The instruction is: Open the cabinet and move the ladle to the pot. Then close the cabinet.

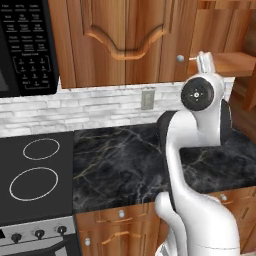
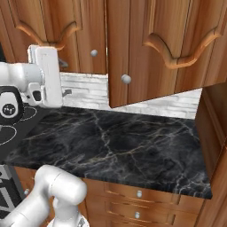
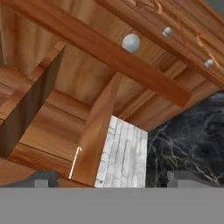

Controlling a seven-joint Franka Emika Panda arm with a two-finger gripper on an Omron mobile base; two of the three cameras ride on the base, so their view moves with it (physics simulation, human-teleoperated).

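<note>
- The cabinet (image 3: 48,127) is judged to be open already: in the right base view its door (image 2: 155,53) stands swung out over the worktop (image 2: 133,142), with the round silver knob (image 2: 126,79) at the middle of the frame
- The step in hand is taken to be the reach into the cabinet for the ladle
- The pincer (image 3: 112,178) is seen spread, its two dark tips set wide apart at the bottom of the hand view, and nothing is pinched between them
- In the left base view the wooden shelf (image 1: 227,64) is seen at the upper right of the frame, with the pincer raised just beside its front edge
- In the hand view the cabinet is looked into from below; its inside fills the left and middle of the frame, close above the tips, and the door edge runs across the top
- A thin pale streak (image 3: 75,162) is seen at the lower left of that view, near the left tip; whether it is the ladle's handle cannot be told
- To do the step well, the tips should be kept spread, the hand lifted above the shelf edge before it is pushed inward, and the open door kept clear of the wrist
- The ladle's handle should be located for certain before the tips are brought together
</note>
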